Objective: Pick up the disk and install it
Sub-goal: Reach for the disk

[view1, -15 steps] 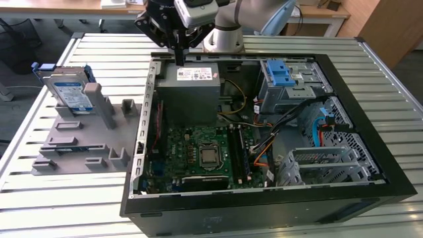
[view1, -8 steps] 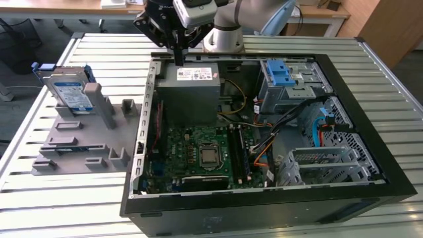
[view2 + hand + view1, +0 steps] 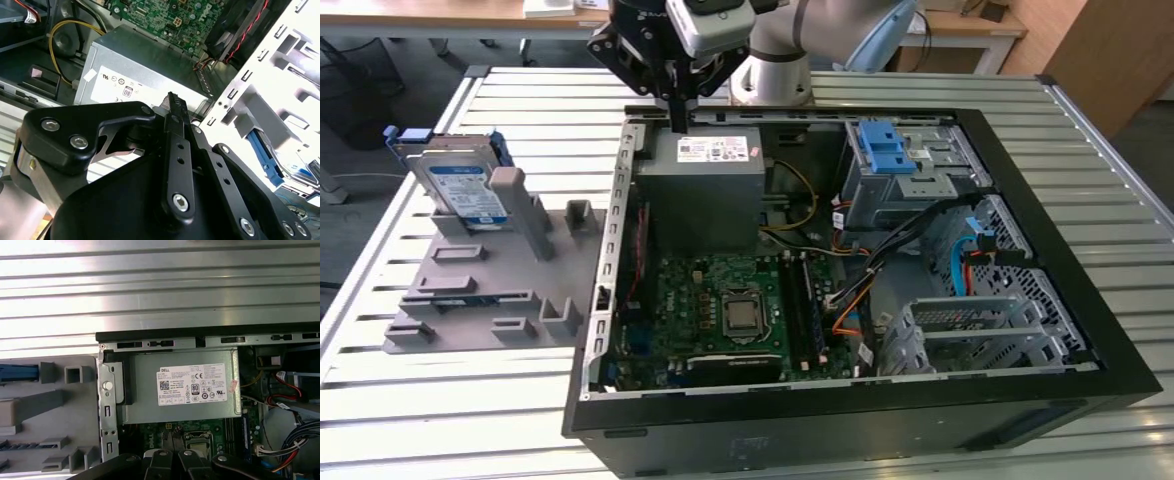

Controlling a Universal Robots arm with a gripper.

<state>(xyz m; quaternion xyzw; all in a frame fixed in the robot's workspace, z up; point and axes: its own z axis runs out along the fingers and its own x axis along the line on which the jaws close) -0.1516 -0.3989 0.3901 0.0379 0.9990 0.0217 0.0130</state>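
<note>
On the slatted metal bench [image 3: 454,430] the open computer case [image 3: 1067,395] lies right under me; sinking here would jab its power supply [image 3: 707,190]. The disk [image 3: 460,185] stands on edge in the grey fixture [image 3: 467,300], well apart at the exterior view's left. My gripper [image 3: 680,125] looks closed, empty.

One pincer [image 3: 680,126]; near it, one power-supply box [image 3: 707,190] inside one open computer case [image 3: 854,430]; farther from it, one disk [image 3: 460,185] in one grey holder [image 3: 467,310]; one counter [image 3: 454,420].
</note>
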